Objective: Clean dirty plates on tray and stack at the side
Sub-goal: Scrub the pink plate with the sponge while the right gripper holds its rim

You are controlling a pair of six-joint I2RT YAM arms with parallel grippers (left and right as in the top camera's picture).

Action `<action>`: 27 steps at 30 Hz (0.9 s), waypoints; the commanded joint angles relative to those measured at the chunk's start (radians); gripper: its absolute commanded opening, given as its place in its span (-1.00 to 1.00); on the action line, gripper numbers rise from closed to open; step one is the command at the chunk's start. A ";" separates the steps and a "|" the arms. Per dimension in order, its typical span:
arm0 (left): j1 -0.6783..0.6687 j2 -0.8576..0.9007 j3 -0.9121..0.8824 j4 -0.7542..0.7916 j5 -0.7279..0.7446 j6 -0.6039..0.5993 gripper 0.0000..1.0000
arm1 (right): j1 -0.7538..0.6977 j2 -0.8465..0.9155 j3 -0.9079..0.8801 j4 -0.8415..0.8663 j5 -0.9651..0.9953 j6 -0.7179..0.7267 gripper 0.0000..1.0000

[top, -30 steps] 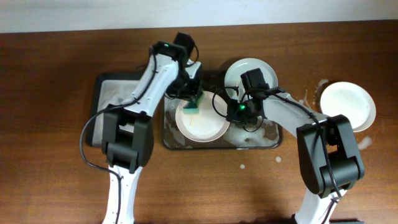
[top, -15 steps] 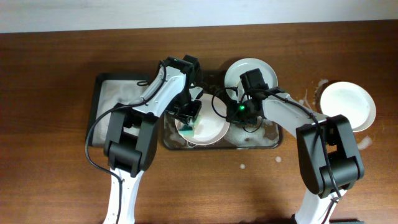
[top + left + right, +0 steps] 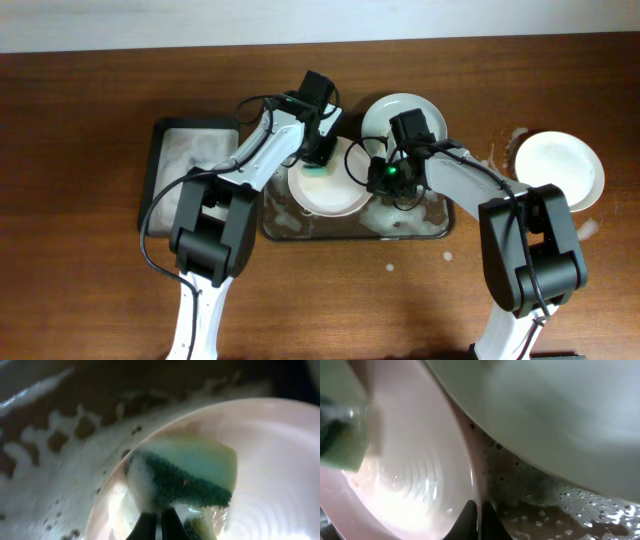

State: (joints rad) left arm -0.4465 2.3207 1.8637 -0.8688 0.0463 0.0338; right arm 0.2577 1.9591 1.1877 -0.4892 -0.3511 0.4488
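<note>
A white plate (image 3: 326,188) lies in the sudsy dark tray (image 3: 420,228). My left gripper (image 3: 318,160) is shut on a green sponge (image 3: 187,477) and presses it on the plate's far rim (image 3: 270,475). My right gripper (image 3: 372,178) is shut on the right rim of that plate (image 3: 405,475). A second white plate (image 3: 400,112) leans at the tray's far edge and shows in the right wrist view (image 3: 560,415). A third white plate (image 3: 560,170) lies on the table at the right.
A smaller dark-rimmed tray (image 3: 185,165) with a plain pale floor lies left of the main tray. Soapy water covers the tray floor (image 3: 560,510). Suds spots (image 3: 388,268) lie on the wooden table in front of the tray and near the right plate.
My left gripper has swept the sponge from the plate's near-left part up to its far rim. The right gripper has stayed on the plate's right rim.
</note>
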 commanded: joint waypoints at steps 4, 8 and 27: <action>0.024 0.037 -0.019 -0.185 -0.283 -0.021 -0.99 | 0.011 0.011 -0.007 -0.019 -0.003 -0.026 -0.92; 0.024 0.037 -0.019 -0.281 0.228 0.269 -0.99 | 0.011 0.011 -0.007 -0.018 -0.003 -0.026 -0.92; 0.024 0.037 -0.019 0.057 0.003 0.014 -0.99 | 0.011 0.011 -0.007 -0.023 -0.004 -0.026 -0.92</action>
State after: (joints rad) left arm -0.4313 2.3322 1.8500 -0.8211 0.3035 0.2161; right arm 0.2626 1.9591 1.1877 -0.5037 -0.3523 0.4370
